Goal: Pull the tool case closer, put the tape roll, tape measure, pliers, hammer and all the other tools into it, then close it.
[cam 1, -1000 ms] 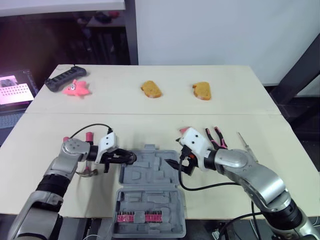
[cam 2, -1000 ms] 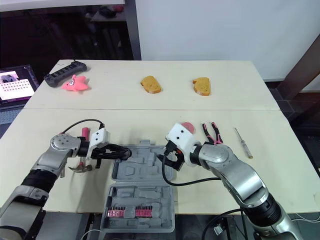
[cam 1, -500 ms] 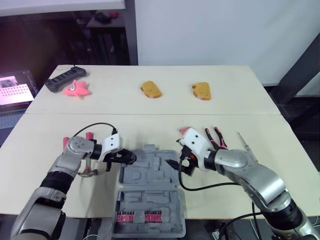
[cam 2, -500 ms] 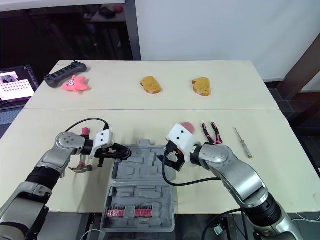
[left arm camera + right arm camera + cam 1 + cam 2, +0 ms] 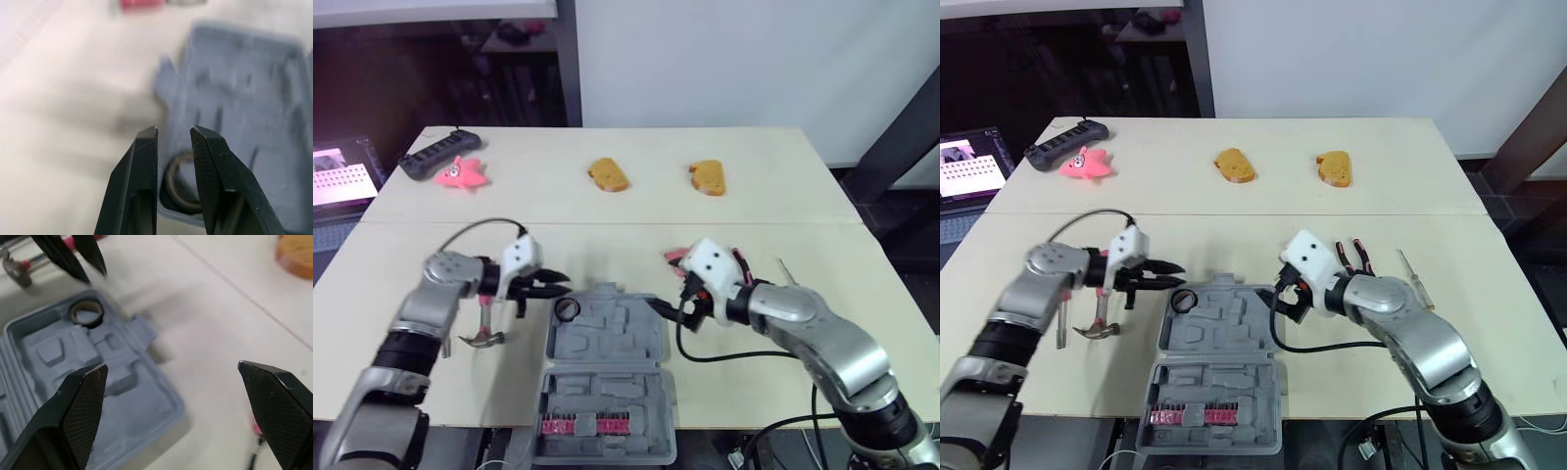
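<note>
Hovering the left gripper (image 5: 563,287), narrowly parted and empty, over the tape roll (image 5: 567,309) sitting in the tool case's (image 5: 607,343) far-left pocket, with the hammer (image 5: 1097,328) lying just leftward, handle pointing away.

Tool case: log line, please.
case open | tape roll in corner pocket | left gripper open near it | right gripper open | hammer, pliers out

We reach our left arm (image 5: 429,305) in with the elbow bent, the forearm level and pointing toward our right side. The left gripper (image 5: 562,284) has its two black fingers (image 5: 145,166) slightly parted, with a narrow gap between them. Our right arm (image 5: 822,333) bends at the elbow, its forearm aimed toward the left. The right gripper (image 5: 664,309) is spread wide, its tips well apart.
</note>
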Robot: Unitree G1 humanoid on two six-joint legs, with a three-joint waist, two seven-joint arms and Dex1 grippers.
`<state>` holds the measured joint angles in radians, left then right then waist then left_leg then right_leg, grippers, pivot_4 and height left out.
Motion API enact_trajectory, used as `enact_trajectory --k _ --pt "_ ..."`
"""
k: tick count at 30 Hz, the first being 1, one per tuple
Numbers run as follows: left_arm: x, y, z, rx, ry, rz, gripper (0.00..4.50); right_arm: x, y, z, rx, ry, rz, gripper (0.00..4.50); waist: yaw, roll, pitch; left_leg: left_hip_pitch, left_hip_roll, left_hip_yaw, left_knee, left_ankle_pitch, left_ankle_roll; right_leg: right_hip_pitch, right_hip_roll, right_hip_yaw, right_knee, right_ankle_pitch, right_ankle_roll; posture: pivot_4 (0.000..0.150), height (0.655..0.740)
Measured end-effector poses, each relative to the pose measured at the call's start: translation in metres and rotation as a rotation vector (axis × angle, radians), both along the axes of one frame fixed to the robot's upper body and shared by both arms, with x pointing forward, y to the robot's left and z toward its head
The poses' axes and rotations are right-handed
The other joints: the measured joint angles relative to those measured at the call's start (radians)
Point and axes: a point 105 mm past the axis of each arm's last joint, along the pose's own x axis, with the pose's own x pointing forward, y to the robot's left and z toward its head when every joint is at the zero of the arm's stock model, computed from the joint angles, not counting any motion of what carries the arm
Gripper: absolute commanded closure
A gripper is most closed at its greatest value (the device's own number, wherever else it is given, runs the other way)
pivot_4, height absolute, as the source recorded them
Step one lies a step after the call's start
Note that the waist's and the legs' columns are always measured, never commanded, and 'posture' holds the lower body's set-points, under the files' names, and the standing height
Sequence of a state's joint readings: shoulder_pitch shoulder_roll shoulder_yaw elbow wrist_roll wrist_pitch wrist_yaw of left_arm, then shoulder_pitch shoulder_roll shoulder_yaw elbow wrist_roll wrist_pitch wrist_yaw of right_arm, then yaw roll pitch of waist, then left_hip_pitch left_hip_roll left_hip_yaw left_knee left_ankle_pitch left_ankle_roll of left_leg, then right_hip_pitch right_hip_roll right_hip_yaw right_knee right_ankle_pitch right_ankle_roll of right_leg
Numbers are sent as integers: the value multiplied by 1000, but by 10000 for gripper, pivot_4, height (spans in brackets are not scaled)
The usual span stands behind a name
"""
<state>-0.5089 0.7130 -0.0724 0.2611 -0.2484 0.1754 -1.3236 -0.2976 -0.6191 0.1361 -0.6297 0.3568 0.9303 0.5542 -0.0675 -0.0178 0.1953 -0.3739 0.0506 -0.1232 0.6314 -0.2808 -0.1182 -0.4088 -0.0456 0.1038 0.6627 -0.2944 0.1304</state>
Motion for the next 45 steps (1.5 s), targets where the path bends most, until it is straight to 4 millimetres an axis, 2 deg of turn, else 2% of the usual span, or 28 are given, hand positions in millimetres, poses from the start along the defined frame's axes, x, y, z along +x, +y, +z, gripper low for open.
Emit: enact_trajectory --k 2,3,5,8,12,15,17,20,23,32,36,38,40,45 --pt "-4 14 17 -38 6 47 33805 -3 -18 -1 -7 2 -26 0 -1 0 0 0 0 0 0 0 0 0 0 0 0 0 0 1500 7400" --pt "-8 28 20 -38 16 88 33805 -6 -31 -4 -21 7 -49 0 -2 0 0 0 0 0 -1 0 0 0 0 0 -1 0 0 1500 7400" --pt "-15 59 20 -22 40 189 33805 -12 -55 -11 -40 28 -100 0 -4 0 0 1 0 0 -2 0 0 0 0 0 -1 -1 0 1500 7400" --pt "-31 100 9 6 76 324 33805 -24 -84 -16 -34 26 -140 0 0 0 0 1 0 0 -1 0 1 0 0 0 -1 -1 0 1500 7400" --pt "-63 190 -15 80 113 649 33805 -42 -140 -26 -16 27 -267 0 -1 -1 1 1 0 1 -1 0 0 1 0 0 -1 -1 -1 1500 7400" --pt "-92 238 -23 123 104 835 25130 -57 -180 -36 -18 33 -356 0 2 -1 1 1 0 2 -1 0 0 1 -1 0 -3 -3 -4 1500 7400" --pt "-114 264 -32 149 123 939 15928 -70 -203 -45 -22 59 -400 0 4 -1 0 1 0 3 -1 0 0 1 -1 1 -3 -3 -4 1500 7400" --pt "-133 282 -39 136 130 1036 638 -81 -222 -52 -24 73 -430 0 4 -1 0 2 0 3 -1 0 0 2 -1 1 -3 -3 -4 1500 7400" --pt "-139 286 -41 137 120 1052 638 -83 -229 -56 -29 67 -431 0 3 -1 0 2 0 3 -2 0 0 2 0 1 -3 -3 -4 1500 7400" --pt "-129 276 -39 97 94 1004 638 -80 -222 -59 -38 59 -405 0 1 -1 0 2 0 3 -2 0 0 2 0 1 -3 -3 -4 1500 7400" --pt "-113 265 -35 77 57 951 638 -77 -207 -53 -46 43 -373 0 2 -1 0 2 0 3 -1 0 0 2 0 1 -2 -3 -4 1500 7400" --pt "-98 243 -32 51 26 854 638 -71 -184 -48 -21 28 -352 0 4 0 0 2 0 3 -1 0 0 2 0 1 -2 -1 -1 1500 7400" --pt "-84 209 -30 -1 17 721 638 -65 -149 -43 29 18 -299 0 6 -1 0 2 1 3 -1 0 0 2 0 1 -1 -1 0 1500 7400" --pt "-75 143 -18 -88 -26 488 638 -48 -89 -45 151 24 -332 0 0 -1 -1 2 1 3 -1 0 0 2 0 1 0 -1 -1 1500 7400"
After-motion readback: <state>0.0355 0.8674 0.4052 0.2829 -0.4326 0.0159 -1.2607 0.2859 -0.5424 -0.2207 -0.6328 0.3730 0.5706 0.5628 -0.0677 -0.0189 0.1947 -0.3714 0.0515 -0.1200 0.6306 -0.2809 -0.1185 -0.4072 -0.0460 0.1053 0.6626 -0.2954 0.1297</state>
